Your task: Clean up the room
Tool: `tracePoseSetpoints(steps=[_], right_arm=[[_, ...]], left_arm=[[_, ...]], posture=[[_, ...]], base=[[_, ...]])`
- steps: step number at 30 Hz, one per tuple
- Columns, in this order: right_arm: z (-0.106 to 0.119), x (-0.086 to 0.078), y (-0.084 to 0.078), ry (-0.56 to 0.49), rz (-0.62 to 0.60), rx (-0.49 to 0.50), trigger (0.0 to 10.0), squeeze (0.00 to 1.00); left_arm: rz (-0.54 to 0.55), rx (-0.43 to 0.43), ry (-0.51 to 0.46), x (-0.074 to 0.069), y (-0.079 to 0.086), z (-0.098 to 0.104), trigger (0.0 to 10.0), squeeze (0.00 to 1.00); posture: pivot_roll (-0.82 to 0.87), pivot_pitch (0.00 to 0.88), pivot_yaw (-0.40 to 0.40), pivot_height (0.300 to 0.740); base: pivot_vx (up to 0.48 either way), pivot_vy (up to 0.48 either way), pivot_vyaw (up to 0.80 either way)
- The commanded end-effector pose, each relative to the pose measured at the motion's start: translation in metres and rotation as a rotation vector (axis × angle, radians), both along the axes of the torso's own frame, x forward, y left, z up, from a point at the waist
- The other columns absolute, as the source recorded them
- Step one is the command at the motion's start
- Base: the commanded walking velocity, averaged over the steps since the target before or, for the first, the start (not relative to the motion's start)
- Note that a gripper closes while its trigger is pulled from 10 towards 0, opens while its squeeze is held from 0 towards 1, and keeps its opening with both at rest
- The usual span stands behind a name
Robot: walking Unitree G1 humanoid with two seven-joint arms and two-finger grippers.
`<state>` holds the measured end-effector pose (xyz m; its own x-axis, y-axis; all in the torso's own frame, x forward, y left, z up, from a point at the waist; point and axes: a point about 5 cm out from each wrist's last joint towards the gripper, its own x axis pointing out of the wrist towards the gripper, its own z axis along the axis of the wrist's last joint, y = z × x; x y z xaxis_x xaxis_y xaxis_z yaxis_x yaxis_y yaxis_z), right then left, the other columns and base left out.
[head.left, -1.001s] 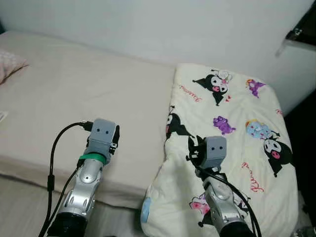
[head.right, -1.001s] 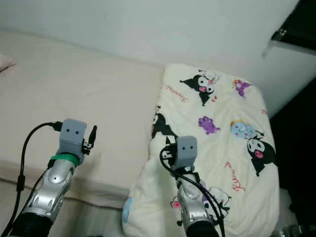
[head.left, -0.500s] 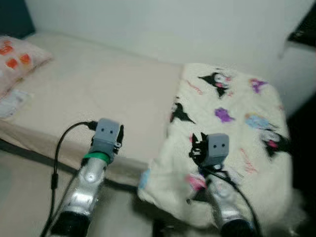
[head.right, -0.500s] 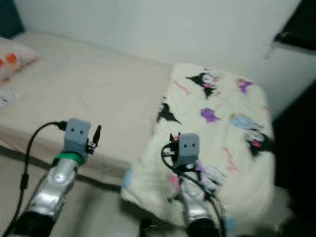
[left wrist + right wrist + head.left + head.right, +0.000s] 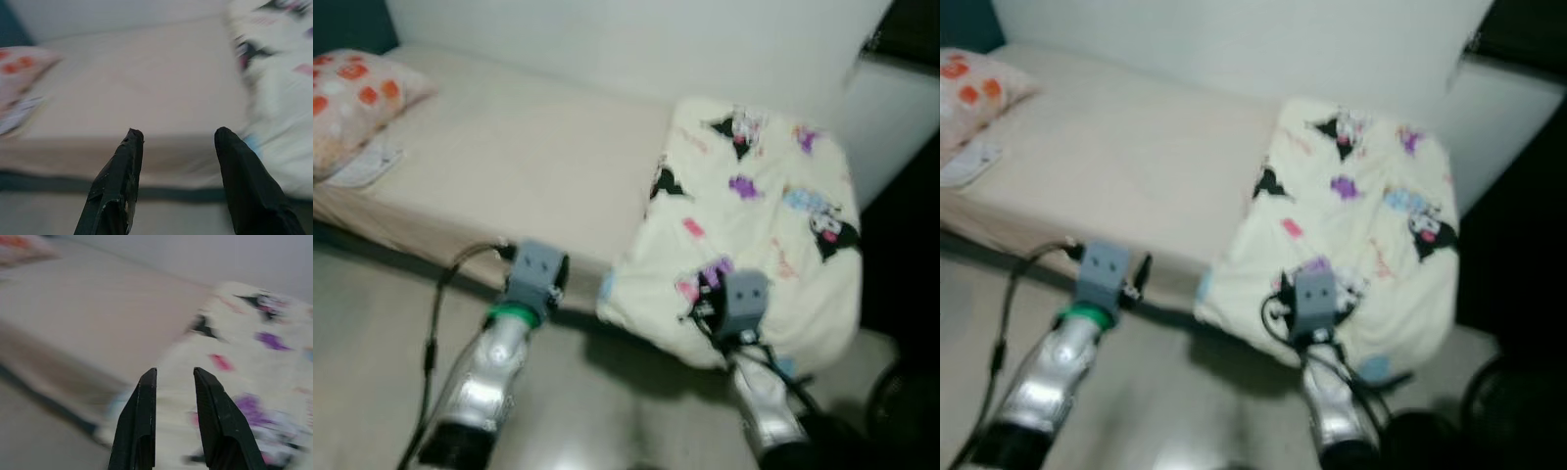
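Folded cartoon-print blanket (image 5: 754, 215) laid at the right end of the bed (image 5: 529, 186), one edge hanging over the mattress side; orange-patterned pillow (image 5: 357, 103) at the opposite end. Left gripper (image 5: 176, 142) spread wide and empty near the bed edge; right gripper (image 5: 174, 374) narrowly parted, empty, before the blanket. Bed judged largely tidy, overhanging edge possibly left to straighten.

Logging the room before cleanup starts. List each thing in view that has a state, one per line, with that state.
Cartoon blanket: folded, lying on the bed, its near edge hanging over the side.
Bed: bare mattress cover, smooth.
Pillow: lying at the bed's far left end.
Left pincer: open, holding nothing.
Right pincer: open by a narrow gap, holding nothing.
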<state>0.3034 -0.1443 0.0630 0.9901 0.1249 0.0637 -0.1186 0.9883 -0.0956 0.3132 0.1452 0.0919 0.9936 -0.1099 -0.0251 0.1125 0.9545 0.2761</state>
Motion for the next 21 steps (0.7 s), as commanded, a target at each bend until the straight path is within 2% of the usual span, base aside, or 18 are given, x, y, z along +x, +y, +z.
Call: tracePoseSetpoints(steps=[1, 21], right_arm=[[-0.008, -0.003, -0.003, 0.038, 0.002, -0.026, 10.0, 0.00], [-0.019, -0.008, -0.001, 0.075, -0.013, -0.037, 10.0, 0.00]], left_arm=[[-0.023, 0.016, 0.032, -0.003, -0.004, -0.007, 10.0, 0.00], [-0.008, 0.029, 0.077, -0.005, 0.004, -0.016, 10.0, 0.00]], posture=[[-0.04, 0.000, -0.026, 0.740], [-0.06, 0.000, -0.004, 0.740]], base=[[0.000, 0.000, 0.77], [0.000, 0.000, 0.77]])
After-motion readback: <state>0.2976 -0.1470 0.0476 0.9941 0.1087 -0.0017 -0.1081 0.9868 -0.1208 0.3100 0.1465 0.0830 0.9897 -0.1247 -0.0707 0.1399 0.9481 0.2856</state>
